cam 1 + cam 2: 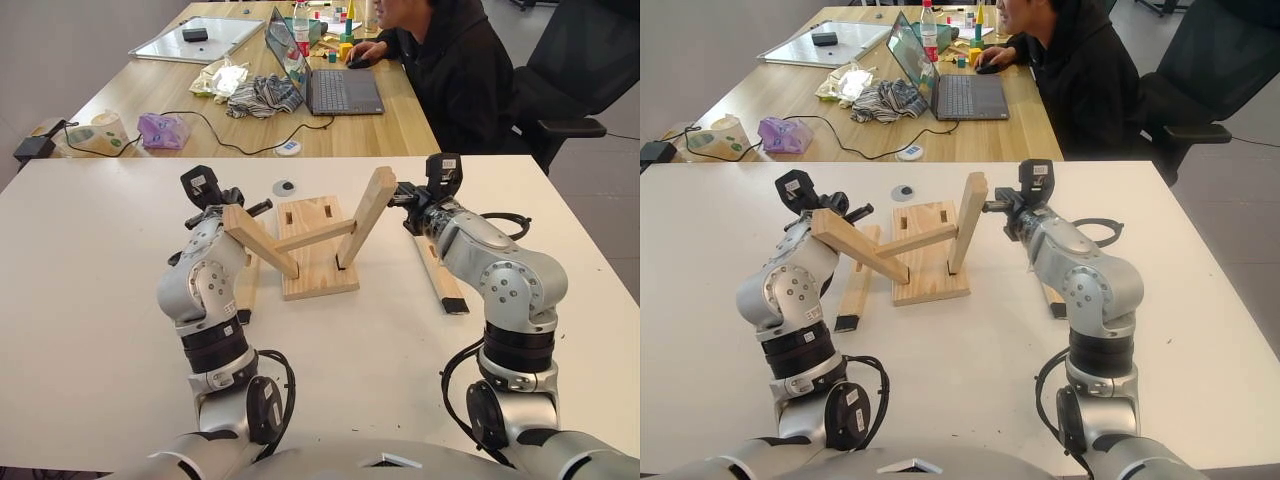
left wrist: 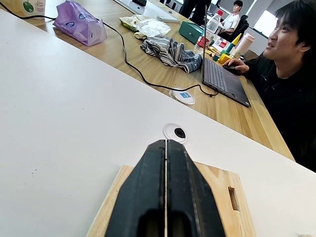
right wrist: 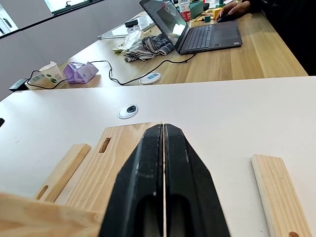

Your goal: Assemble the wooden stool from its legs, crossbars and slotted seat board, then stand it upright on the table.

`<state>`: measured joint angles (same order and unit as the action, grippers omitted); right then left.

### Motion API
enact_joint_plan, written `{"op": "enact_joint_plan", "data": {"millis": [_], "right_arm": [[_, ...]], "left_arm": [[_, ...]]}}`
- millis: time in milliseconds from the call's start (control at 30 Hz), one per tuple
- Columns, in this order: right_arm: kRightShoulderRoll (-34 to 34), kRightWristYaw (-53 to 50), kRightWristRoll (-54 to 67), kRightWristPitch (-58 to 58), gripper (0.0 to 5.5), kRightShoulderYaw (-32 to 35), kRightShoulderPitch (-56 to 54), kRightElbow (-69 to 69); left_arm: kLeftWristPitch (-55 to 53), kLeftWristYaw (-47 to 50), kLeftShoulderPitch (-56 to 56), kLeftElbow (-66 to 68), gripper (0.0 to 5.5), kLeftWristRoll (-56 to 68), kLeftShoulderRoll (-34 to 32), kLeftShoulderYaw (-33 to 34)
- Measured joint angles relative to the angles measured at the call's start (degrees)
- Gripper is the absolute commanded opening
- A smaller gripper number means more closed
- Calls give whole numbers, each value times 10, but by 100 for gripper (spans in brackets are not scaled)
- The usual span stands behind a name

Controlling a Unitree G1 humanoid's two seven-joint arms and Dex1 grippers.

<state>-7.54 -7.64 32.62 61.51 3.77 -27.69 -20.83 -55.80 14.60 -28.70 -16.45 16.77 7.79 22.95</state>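
Seat board (image 1: 316,278) lies flat at mid-table. Head views give me the frame: left leg (image 1: 258,240) and right leg (image 1: 366,215), joined by a crossbar (image 1: 315,236), leaning over the board. Wrist views settle the claws: left gripper (image 2: 166,146) and right gripper (image 3: 163,129) are each pressed together, pinching nothing. One spare leg (image 1: 855,285) lies left of the board, another spare leg (image 1: 442,280) right.

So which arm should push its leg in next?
Probably right: the right leg, at the right gripper, leans outward, foot on the board; the left leg, at the left gripper, is slanted more.
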Motion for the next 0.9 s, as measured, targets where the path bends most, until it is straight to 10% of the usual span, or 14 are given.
{"op": "enact_joint_plan", "data": {"millis": [467,767,900], "right_arm": [[-3,74,-34,25,2,-15,7,-13],[-2,120,-36,-43,0,35,-10,15],[2,118,-40,-51,0,30,-10,18]], "left_arm": [[-57,-270,-202,147,0,76,-287,-61],[-3,-933,-362,140,42,98,-561,-451],[68,-1034,-393,158,115,0,-563,-600]]}}
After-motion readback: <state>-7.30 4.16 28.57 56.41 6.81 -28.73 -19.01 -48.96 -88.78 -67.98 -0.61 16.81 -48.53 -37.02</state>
